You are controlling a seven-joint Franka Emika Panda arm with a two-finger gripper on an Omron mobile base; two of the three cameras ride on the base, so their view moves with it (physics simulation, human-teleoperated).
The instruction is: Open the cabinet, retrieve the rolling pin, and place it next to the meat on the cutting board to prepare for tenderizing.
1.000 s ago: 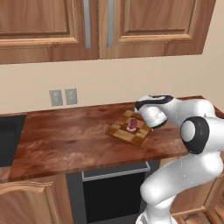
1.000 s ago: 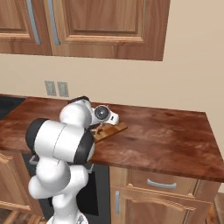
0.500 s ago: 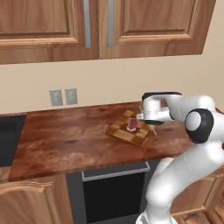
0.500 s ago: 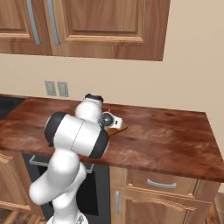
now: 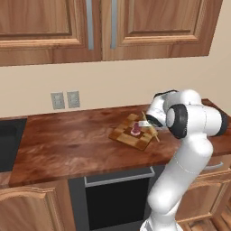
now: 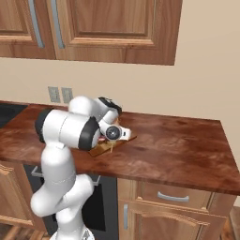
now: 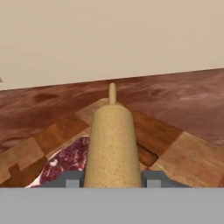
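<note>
Rolling pin beside meat

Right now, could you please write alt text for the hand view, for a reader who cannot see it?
A tan wooden rolling pin runs away from the camera, clamped between the gripper fingertips. Below it lies a checkered cutting board with red meat on it, to the pin's left. Behind are the brown counter and a beige wall.

Even, soft rendered light across both base views, no glare off the counter. Faint shading under the cabinet. Hand view is bright but coarse; the rolling pin looks grainy up close, its shadow perhaps falling rightward.
</note>
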